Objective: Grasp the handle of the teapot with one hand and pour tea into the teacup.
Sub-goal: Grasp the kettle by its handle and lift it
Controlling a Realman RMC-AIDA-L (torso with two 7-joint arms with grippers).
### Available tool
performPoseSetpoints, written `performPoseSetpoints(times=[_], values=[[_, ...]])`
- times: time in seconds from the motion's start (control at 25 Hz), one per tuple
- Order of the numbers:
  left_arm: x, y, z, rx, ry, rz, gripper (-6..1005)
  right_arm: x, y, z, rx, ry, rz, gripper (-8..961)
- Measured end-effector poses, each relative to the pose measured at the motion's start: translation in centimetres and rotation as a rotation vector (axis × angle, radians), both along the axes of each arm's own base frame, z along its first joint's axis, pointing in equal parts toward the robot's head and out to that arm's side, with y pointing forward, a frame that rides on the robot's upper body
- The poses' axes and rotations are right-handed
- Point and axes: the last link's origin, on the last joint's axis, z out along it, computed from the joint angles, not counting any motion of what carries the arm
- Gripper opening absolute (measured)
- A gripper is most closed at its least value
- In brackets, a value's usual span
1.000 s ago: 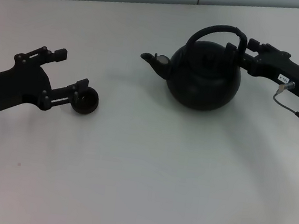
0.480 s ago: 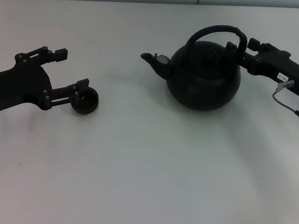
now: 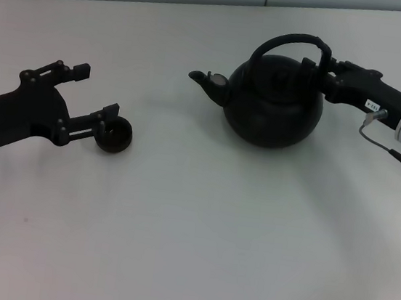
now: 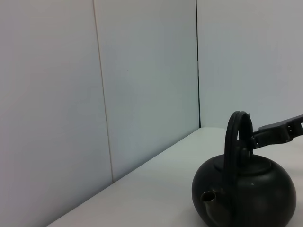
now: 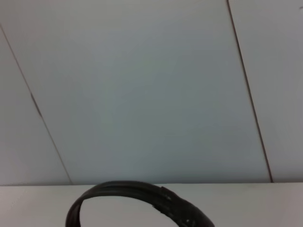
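Status: we're early in the task, nothing poured yet. Teapot (image 3: pixel 272 100) sits flat on the table (image 3: pixel 195 252), far right-centre, spout toward our left side. Teacup (image 3: pixel 114 136) is well apart from it, over on the left, upright on the table.

Right gripper (image 3: pixel 315 65) is at the right-hand end of the handle (image 3: pixel 290 42), fingers either side of the hoop. Whether they're clamped on it, we can't tell; pot isn't lifted. Left gripper (image 3: pixel 98 99) is spread wide; lower finger is well above the cup, not gripping it.

Left to do, as we judge it: confirm grip, lift, carry to cup, tilt.

Vs 1 s ago: right arm pushed a bit further in toward the handle, wrist shifted slightly. Pot, cup, left arm unchanged
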Motion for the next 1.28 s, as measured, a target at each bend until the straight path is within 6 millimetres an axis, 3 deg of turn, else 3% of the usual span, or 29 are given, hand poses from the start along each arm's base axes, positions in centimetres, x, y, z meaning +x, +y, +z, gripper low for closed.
performPoseSetpoints(times=[0.28, 1.28], values=[[0.00, 0.02, 0.02, 0.001, 0.000, 0.000, 808, 0.05, -0.04, -0.02, 0.004, -0.005, 0.004, 393], [0.08, 0.12, 0.04, 0.003, 0.002, -0.003, 808, -0.12, 0.06, -0.18, 0.013, -0.036, 0.027, 206]])
